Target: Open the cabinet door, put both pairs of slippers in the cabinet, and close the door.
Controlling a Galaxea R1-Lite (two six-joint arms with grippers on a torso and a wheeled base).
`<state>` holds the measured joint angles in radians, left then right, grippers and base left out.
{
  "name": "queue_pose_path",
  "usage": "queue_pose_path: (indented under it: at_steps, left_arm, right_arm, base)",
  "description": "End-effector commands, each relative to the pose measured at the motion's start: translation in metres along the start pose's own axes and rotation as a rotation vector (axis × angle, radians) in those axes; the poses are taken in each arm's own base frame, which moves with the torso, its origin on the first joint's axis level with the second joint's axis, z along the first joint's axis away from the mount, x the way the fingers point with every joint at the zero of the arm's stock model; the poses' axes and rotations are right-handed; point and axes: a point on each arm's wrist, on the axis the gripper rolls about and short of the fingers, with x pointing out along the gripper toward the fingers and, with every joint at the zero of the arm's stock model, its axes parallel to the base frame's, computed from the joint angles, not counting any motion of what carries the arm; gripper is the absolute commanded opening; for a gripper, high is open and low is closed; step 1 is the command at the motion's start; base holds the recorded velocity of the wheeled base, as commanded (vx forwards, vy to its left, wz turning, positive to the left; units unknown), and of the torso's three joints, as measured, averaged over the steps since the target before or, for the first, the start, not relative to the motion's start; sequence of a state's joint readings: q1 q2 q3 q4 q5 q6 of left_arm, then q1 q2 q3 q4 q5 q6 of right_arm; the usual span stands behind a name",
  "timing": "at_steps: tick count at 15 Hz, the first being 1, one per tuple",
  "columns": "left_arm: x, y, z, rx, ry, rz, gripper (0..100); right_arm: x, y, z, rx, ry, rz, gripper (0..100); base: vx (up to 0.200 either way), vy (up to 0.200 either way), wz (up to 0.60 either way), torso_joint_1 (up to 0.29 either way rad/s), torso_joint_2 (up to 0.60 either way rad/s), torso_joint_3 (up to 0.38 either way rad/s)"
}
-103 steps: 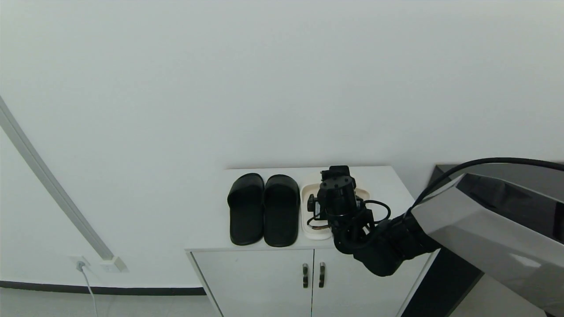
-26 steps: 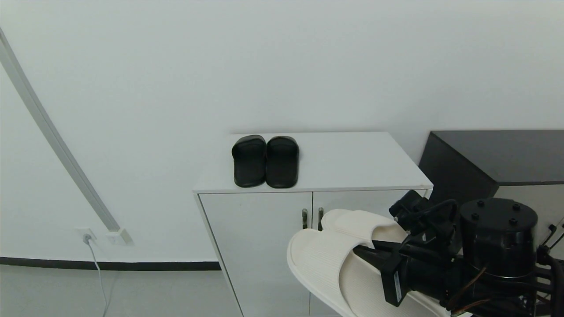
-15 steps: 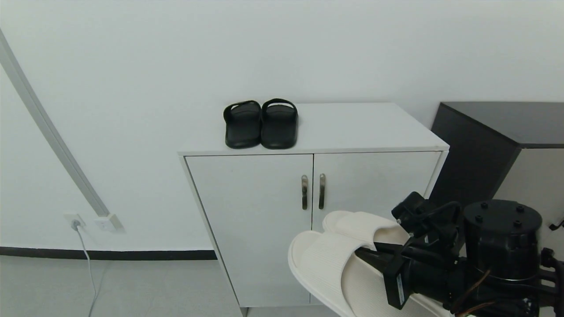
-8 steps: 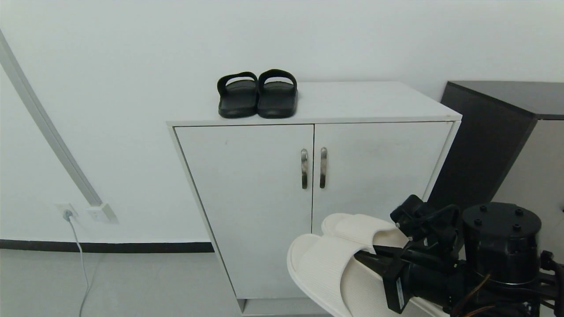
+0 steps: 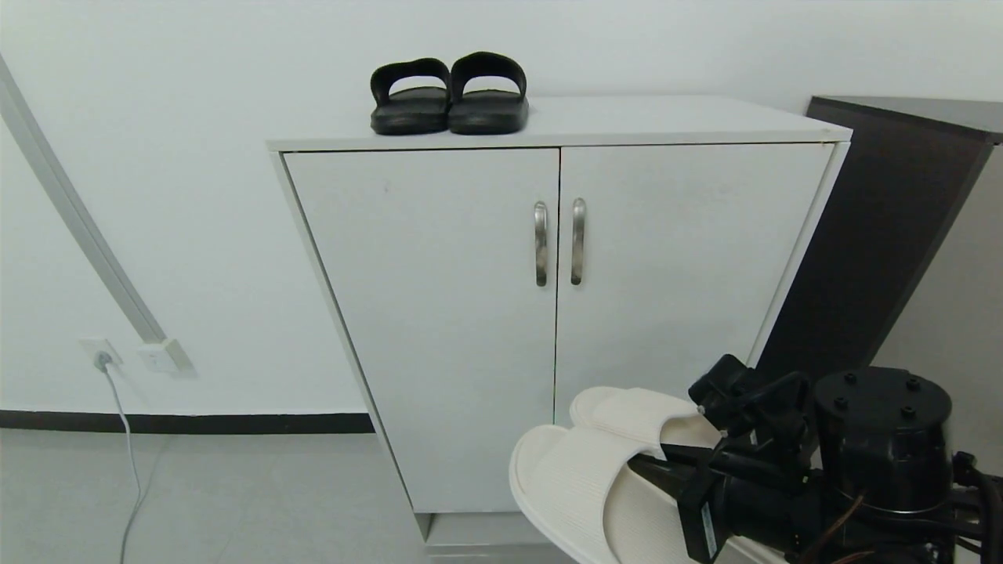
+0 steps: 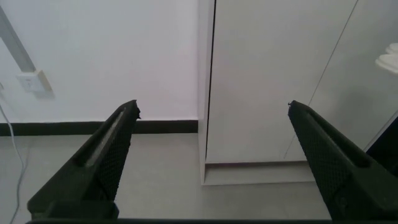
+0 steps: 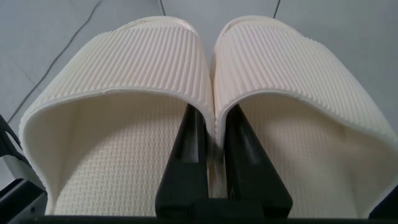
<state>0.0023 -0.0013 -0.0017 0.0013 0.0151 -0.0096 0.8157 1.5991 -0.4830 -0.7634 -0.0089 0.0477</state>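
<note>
A white two-door cabinet (image 5: 439,313) stands against the wall, both doors shut, with two metal handles (image 5: 541,243) at the centre seam. A pair of black slippers (image 5: 448,94) rests on its top at the left. Low in front of the right door, my right gripper (image 5: 666,462) is shut on a pair of cream slippers (image 5: 595,462), pinching their two inner walls together (image 7: 211,118). My left gripper (image 6: 211,124) is open and holds nothing; it faces the cabinet's lower left corner (image 6: 208,174) and the floor.
A dark cabinet (image 5: 885,235) stands right beside the white one. A wall socket with a cable (image 5: 102,360) sits low on the wall at the left, under a slanted grey conduit (image 5: 70,211). Grey floor (image 5: 196,501) lies open to the left.
The head view has sunk, so the cabinet now stands higher and larger in the picture. The right gripper took the cream slippers off the cabinet top and holds them steady, low in front.
</note>
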Motion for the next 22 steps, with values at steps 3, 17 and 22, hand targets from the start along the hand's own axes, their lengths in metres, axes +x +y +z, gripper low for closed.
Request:
queue_pose_path:
  at_steps: [3, 17, 22]
  left_arm:
    - [0.000, 0.000, 0.000, 0.000, 0.002, 0.001, 100]
    - [0.041, -0.006, 0.108, 0.031, 0.031, -0.212, 100]
    - [0.105, -0.017, 0.128, 0.013, 0.070, -0.448, 100]
  right_arm:
    - [0.001, 0.000, -0.002, 0.000, 0.008, 0.001, 0]
    - [-0.003, 0.004, -0.007, -0.037, -0.010, 0.016, 0]
    - [-0.002, 0.005, -0.009, -0.058, 0.003, 0.019, 0]
  base:
    - [0.000, 0.000, 0.00, -0.008, 0.21, 0.199]
    - [0.000, 0.000, 0.00, 0.000, 0.03, 0.024]
    - [0.000, 0.000, 0.00, 0.000, 0.00, 0.000]
